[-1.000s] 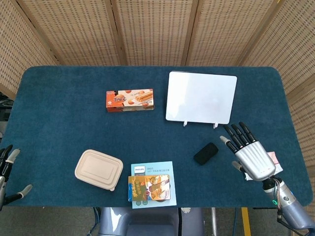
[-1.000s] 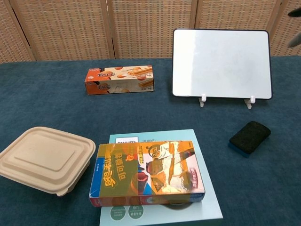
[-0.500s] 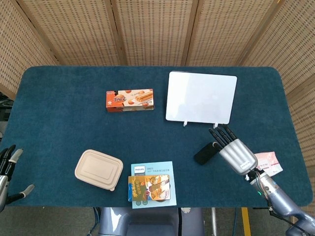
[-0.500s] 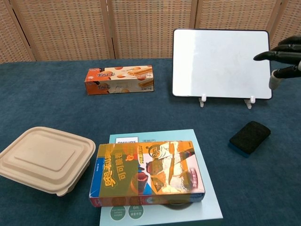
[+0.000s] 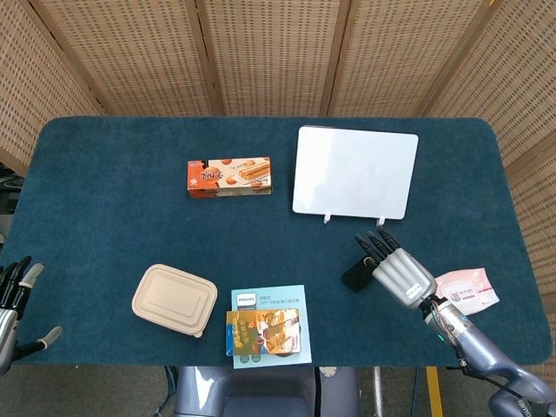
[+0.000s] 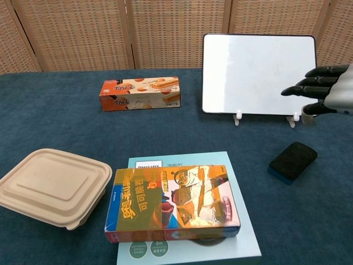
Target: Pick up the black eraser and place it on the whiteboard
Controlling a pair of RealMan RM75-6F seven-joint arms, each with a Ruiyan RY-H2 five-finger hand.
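Right hand (image 5: 401, 274) has moved in from 4 o'clock over last second, now above black eraser (image 6: 293, 160); fingers (image 6: 300, 88) extended, apart, grasping nothing. Eraser on table (image 5: 113, 200), at 6 o'clock of whiteboard (image 5: 352, 171). Reach nearly done; descent and grasp remain. Left hand (image 5: 12, 300) idle, fingers released, at table's 8 o'clock edge.

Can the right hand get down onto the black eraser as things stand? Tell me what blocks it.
Probably yes. The right hand hangs open above the black eraser, not touching it. Nothing lies between them, and the whiteboard stands behind, clear of a downward path.
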